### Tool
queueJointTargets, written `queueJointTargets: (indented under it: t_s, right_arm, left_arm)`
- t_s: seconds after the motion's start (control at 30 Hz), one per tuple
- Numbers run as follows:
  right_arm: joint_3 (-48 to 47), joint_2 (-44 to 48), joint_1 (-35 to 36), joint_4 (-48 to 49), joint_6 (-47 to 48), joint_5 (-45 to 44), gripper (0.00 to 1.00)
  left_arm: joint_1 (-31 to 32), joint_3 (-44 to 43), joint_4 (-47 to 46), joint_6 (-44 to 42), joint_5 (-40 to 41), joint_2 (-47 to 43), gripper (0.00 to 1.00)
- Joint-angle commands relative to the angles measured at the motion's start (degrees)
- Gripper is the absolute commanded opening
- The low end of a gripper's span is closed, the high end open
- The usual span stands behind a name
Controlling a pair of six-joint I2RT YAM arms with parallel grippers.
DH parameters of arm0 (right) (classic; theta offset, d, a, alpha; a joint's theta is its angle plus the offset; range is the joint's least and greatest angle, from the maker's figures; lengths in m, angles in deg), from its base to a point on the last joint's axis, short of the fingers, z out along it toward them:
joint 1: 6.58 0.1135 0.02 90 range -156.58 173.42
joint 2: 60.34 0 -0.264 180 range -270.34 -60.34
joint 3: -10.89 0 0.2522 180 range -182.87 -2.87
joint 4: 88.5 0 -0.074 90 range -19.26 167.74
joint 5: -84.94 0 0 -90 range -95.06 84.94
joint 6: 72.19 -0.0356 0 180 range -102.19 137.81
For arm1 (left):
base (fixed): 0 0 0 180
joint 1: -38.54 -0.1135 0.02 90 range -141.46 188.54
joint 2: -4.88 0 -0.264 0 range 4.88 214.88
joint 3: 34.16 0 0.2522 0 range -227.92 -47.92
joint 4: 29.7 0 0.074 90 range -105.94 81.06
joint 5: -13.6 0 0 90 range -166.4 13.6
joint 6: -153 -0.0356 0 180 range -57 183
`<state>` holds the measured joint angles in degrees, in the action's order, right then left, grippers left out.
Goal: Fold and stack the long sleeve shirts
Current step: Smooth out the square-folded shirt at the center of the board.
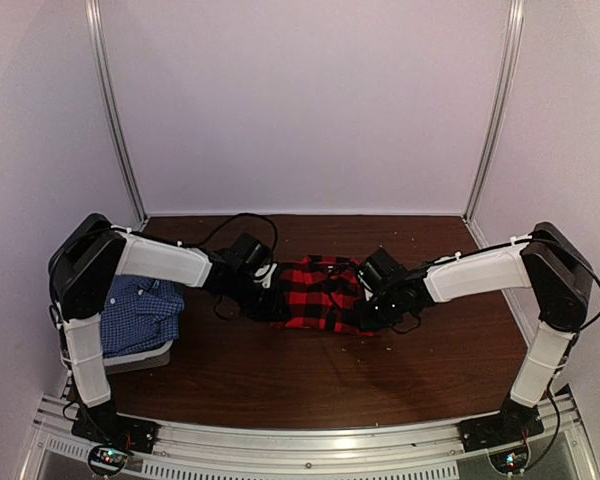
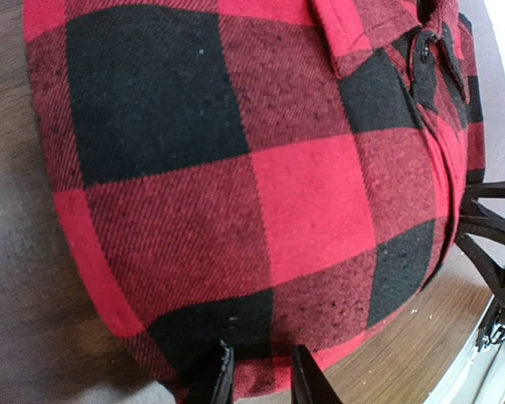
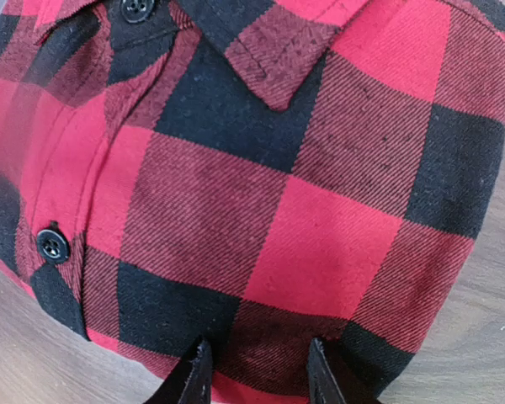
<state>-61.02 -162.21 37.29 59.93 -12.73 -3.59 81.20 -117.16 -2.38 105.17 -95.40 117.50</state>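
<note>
A dark brown wooden bench [image 1: 310, 370] sat inside a booth of plain white walls [image 1: 300, 100], with thin metal posts [image 1: 115, 110] rising from its two far corners. A ribbed metal rail [image 1: 310, 440] ran along its near edge.

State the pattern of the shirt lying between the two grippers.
Red-and-black buffalo plaid shirt, clearest in the right wrist view.

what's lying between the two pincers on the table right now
The folded red-and-black plaid shirt fills the stretch between the left pincer and right pincer; the top external view shows it best.
</note>
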Motion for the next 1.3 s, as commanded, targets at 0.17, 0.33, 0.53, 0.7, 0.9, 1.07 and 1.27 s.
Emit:
queueJointTargets:
  t_s: [0.17,0.33,0.53,0.7,0.9,1.07,1.27]
  right_arm:
    - [1.30,6.84,-1.42,0.44,-1.56,-4.52,0.53]
    - [0.50,8.60,-4.87,0.67,-0.90,-6.61,0.59]
    - [-0.74,6.35,-10.80,2.10,0.45,-3.81,0.62]
    - [-2.82,2.79,-13.02,2.64,1.25,-2.09,0.63]
    - [-8.24,-3.83,-13.60,2.48,1.25,-0.04,0.61]
    - [-10.84,-7.55,-13.65,1.78,0.64,0.52,0.58]
    - [-11.82,-10.27,-13.64,0.99,-0.57,-0.06,0.56]
  left_arm:
    - [0.50,-0.07,-0.12,-0.29,2.15,-6.17,0.25]
    - [0.50,-2.20,2.16,-1.55,5.21,-9.15,0.34]
    - [0.50,-4.58,4.17,-3.49,7.45,-12.36,0.45]
    - [0.35,-5.25,4.66,-4.74,8.77,-14.52,0.50]
    - [-0.52,-5.13,5.21,-6.17,8.66,-16.85,0.51]
    - [-1.12,-4.63,5.19,-7.03,8.17,-18.25,0.50]
    - [-1.35,-3.87,5.08,-7.78,7.27,-19.42,0.50]
